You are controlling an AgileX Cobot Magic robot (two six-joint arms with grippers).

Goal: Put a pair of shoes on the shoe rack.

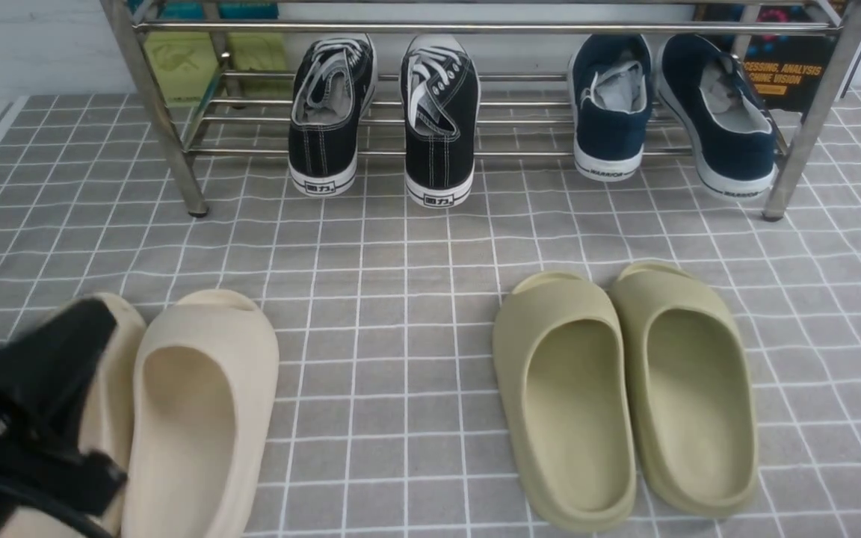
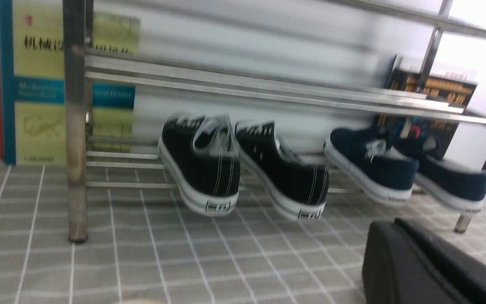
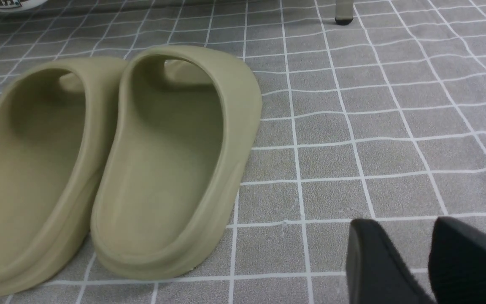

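Slides (image 1: pixel 565 396) before the shoe rack (image 1: pixel 486 28), left end effector (image 2: pixel 395 223) clenched, right end effector (image 3: pixel 399 221) released.

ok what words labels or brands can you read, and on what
"WARRIOR": heels of the navy sneakers
"CESSING, ANALYSIS", "CHINE VISION": black book, start hidden
"机械设": yellow-and-blue book, cut off by the rack leg; its English is too blurred
Black sneakers' heel labels: too small

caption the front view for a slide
Black sneakers and navy sneakers on a steel shoe rack, cream slides and olive slides on the floor in front
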